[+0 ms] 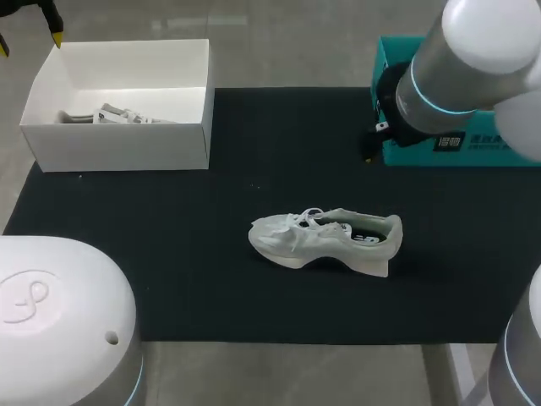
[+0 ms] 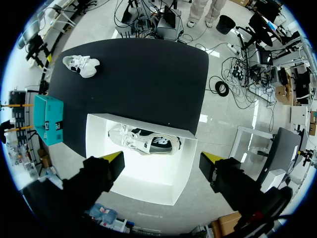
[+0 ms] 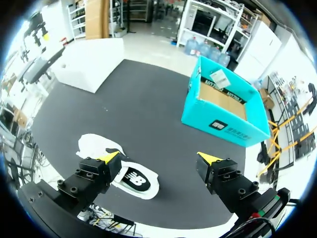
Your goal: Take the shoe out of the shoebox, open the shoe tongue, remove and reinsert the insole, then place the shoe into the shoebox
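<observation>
- Left wrist view: my left pincer (image 2: 163, 159) hangs with its fingers wide apart, gripping nothing, straight above the open white cardboard shoebox (image 2: 184, 161). A white laced sneaker with a dark side panel (image 2: 144, 141) lies flat inside, under the gap. I judge the pincer waits there because the box is where the job ends.
- Far ahead of this pincer, on the black mat (image 2: 148, 79) covering the desk, sits the pale grey-white laced shoe (image 2: 81, 65). The teal cardboard box (image 2: 49, 119) stands off to one side of the pincer.
- Right wrist view: my right pincer (image 3: 159, 158) is likewise spread and empty. It hovers over the pale shoe, which lies under one of its fingers with its opening upward, handy for a reach down. The teal box is ahead; the shoebox is further ahead.
- Head view: the pale shoe rests on its sole mid-mat, well apart from both boxes, which I judge leaves free room for tongue and insole work.
</observation>
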Controlling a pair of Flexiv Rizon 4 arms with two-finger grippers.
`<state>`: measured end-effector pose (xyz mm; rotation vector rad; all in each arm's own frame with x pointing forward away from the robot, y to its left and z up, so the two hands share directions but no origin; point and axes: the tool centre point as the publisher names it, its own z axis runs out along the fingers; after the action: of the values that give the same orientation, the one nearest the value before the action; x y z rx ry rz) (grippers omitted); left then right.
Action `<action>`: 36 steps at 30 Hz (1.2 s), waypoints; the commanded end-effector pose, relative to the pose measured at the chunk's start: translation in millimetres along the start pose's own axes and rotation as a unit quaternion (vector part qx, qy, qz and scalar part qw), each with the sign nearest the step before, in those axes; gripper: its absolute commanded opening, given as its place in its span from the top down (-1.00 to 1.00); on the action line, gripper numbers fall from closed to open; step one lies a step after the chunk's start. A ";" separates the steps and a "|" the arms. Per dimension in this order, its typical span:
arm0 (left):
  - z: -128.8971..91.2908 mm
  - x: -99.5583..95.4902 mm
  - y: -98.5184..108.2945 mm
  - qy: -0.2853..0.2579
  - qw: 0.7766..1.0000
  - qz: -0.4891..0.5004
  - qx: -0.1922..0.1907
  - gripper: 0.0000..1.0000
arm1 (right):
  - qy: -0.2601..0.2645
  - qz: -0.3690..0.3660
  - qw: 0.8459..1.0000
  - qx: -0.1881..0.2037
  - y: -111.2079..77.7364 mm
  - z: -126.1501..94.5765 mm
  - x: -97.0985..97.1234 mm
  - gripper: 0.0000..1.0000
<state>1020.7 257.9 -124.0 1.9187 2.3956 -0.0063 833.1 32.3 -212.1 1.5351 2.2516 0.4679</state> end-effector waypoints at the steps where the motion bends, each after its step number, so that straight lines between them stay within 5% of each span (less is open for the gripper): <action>1: -0.1 0.0 -0.3 0.001 1.000 0.000 0.000 -1.00 | 0.183 -0.121 0.975 -0.038 -9.7 0.7 -6.5 -1.00; 19: -0.1 0.0 -0.3 0.001 1.000 0.000 0.000 -1.00 | 0.183 -0.121 0.975 -0.038 -9.7 0.7 -6.5 -1.00; 21: -0.1 0.0 -0.3 0.001 1.000 0.000 0.000 -1.00 | 0.173 -0.141 0.971 -0.089 -2.4 3.2 -12.0 -1.00; 25: -0.1 0.0 -0.3 0.001 1.000 0.000 0.000 -1.00 | 0.208 -0.256 0.918 -0.220 0.8 -1.2 -10.3 -1.00; 28: -0.1 0.0 -0.3 0.001 1.000 0.000 0.000 -1.00 | 0.285 -0.344 0.858 -0.255 -4.2 -8.2 -5.8 -1.00; 36: -0.1 0.0 -0.3 0.001 1.000 0.000 0.000 -1.00 | 0.285 -0.344 0.858 -0.255 -4.2 -8.2 -5.8 -1.00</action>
<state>1020.7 258.0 -124.1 1.9187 2.3956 -0.0063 829.0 33.1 -201.9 0.5939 2.6341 1.0074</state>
